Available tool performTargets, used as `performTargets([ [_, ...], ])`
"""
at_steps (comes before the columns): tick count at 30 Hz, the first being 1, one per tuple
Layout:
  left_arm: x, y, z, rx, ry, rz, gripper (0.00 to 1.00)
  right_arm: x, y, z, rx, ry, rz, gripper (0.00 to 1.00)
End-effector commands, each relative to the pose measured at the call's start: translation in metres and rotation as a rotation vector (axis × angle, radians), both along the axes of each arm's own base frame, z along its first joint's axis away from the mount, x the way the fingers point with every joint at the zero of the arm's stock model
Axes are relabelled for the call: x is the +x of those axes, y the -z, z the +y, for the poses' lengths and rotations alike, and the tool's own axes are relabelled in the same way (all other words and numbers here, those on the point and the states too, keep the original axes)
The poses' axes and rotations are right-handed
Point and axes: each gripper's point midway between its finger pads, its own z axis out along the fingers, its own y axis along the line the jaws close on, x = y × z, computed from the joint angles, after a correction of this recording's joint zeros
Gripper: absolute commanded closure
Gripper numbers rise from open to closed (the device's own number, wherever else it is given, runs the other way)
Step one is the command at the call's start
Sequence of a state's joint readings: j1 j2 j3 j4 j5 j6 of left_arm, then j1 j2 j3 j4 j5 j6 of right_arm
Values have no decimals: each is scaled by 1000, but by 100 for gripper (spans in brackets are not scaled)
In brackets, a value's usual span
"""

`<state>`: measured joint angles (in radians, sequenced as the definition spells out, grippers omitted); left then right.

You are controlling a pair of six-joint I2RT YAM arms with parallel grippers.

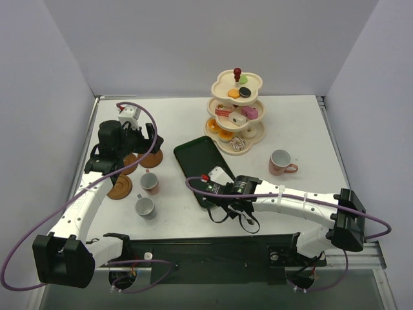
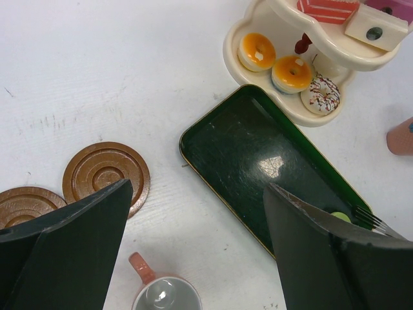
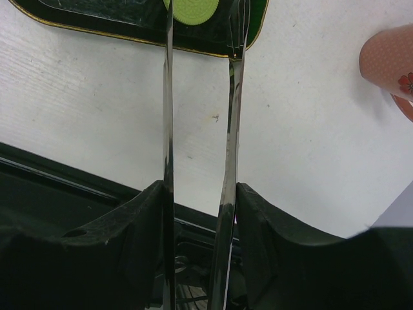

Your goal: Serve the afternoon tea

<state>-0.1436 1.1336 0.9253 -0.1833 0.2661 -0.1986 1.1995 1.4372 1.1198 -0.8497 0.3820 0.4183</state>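
The cream three-tier stand [image 1: 237,110] with a red knob holds several toy sweets at the back. My right gripper [image 1: 222,192] is shut on the long metal tongs [image 3: 230,116]. In the right wrist view the tong arms reach to a green macaron [image 3: 193,10] lying on the near end of the dark green tray [image 1: 201,163]. My left gripper [image 1: 143,143] is open and empty, above the table between the brown saucers [image 2: 106,173] and the tray [image 2: 264,158]. A pink cup [image 2: 164,297] stands below it. A grey cup [image 1: 144,207] is nearer, and another pink cup [image 1: 281,163] stands right of the tray.
Three brown saucers [image 1: 119,187] lie at the left, by the left arm. Grey walls close in the table on the left, back and right. A black rail [image 1: 213,248] runs along the near edge.
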Motion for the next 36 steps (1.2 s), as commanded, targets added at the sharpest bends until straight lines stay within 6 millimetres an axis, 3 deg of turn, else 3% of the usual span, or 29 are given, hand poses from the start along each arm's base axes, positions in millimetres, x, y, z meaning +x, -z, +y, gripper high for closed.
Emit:
performTargets([
  [1,2,-19,-4,-18,16,-60,6,-3,-5,-1,-30,-15,10,58],
  [10,1,-24,-5,-22,18,-76,6,1,-21,6,24,-6,-24,58],
  [15,4,-14,-4,-12,12,-46,6,0,-27,9,43,-9,-25,57],
  [24,1,-15,-8,2,17,-57,6,-5,-11,-1,-15,-10,5,54],
  [36,-1,-20,-10,-8,30,-65,6,-5,-7,-5,-83,-8,9,55],
])
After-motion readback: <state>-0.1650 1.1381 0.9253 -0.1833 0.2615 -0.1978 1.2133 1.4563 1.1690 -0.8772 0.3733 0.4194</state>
